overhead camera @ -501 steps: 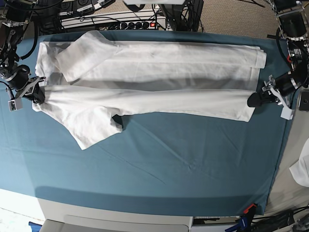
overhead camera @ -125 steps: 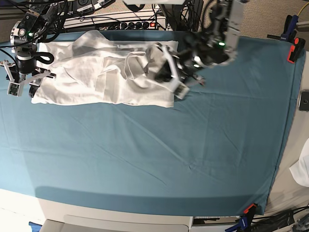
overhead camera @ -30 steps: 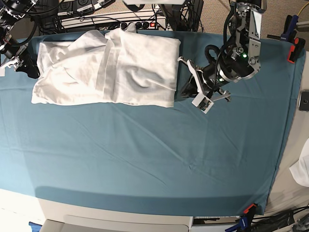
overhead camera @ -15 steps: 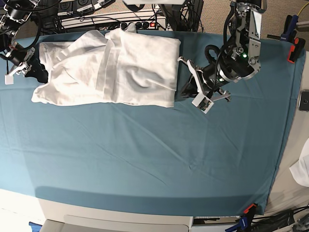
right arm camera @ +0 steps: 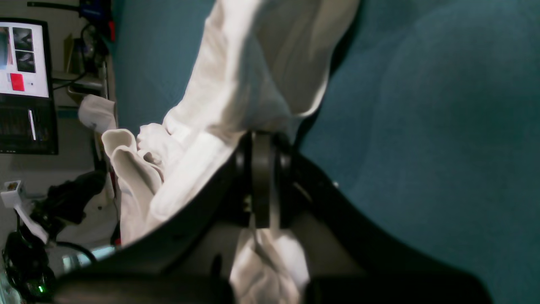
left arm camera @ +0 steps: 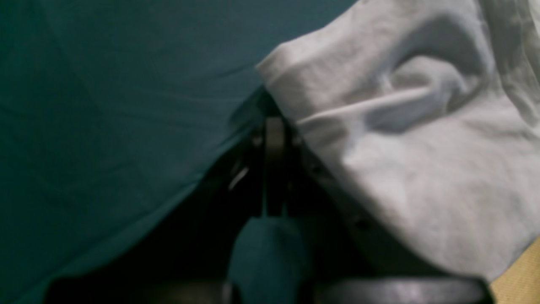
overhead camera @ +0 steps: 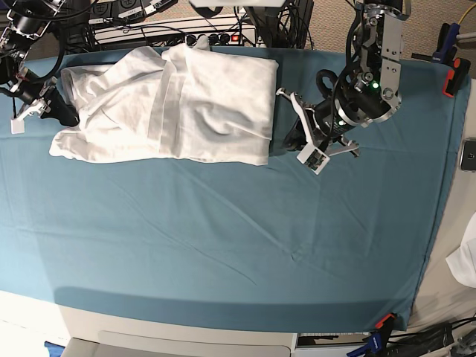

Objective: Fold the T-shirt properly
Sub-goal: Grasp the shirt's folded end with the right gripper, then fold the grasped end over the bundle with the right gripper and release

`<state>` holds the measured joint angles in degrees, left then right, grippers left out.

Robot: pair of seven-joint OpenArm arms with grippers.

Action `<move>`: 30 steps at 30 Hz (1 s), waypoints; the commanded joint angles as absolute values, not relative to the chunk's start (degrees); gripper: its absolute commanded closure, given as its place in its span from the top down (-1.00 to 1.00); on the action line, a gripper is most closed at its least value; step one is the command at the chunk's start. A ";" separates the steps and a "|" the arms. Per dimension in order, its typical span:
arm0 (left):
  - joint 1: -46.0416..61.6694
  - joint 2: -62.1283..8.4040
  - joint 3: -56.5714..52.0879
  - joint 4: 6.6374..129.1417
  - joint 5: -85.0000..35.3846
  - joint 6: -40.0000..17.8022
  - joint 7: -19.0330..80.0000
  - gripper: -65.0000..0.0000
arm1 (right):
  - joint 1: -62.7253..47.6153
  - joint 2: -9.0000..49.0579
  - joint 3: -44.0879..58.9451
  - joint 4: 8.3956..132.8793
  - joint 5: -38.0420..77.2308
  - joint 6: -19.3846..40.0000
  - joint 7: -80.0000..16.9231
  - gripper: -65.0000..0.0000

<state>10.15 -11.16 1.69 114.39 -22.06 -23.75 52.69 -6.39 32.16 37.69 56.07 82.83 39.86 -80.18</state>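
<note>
The white T-shirt [overhead camera: 186, 104] lies folded into a wrinkled block at the back left of the teal sheet [overhead camera: 223, 245]. My left gripper [overhead camera: 288, 137] is at the shirt's right edge. In the left wrist view the left gripper [left arm camera: 274, 124] is shut, its tips just beside the shirt's corner [left arm camera: 422, 169]. My right gripper [overhead camera: 58, 111] is at the shirt's left edge. In the right wrist view the right gripper [right arm camera: 261, 135] is shut, with white shirt cloth [right arm camera: 236, 105] rising from its tips and bunched below them.
A power strip and cables [overhead camera: 201, 37] run behind the table's back edge. Orange clamps [overhead camera: 451, 78] hold the sheet at the right. A small white scrap [overhead camera: 467, 260] lies off the right edge. A monitor [right arm camera: 25, 55] stands beyond the shirt.
My right gripper has moved a little, still by the shirt's left edge, and that edge now puckers toward it. The left arm has moved in toward the middle of the sheet.
</note>
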 commanded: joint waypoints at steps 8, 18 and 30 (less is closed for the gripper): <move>9.69 -11.31 -4.69 115.52 -22.55 -23.75 51.64 -0.98 | -11.29 29.63 37.87 80.49 85.00 40.00 -80.00 -1.00; 10.96 -11.62 -13.80 115.52 -26.89 -23.79 52.07 -0.98 | -23.42 15.57 37.80 116.62 72.75 40.00 -78.52 -1.00; 12.27 -12.23 -13.67 115.50 -27.33 -23.83 52.01 -0.98 | -26.68 2.00 26.35 127.48 55.90 40.00 -66.22 -1.00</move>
<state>12.69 -11.68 -13.54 114.39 -26.46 -23.77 53.12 -26.83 1.87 26.00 126.50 53.89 39.88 -68.01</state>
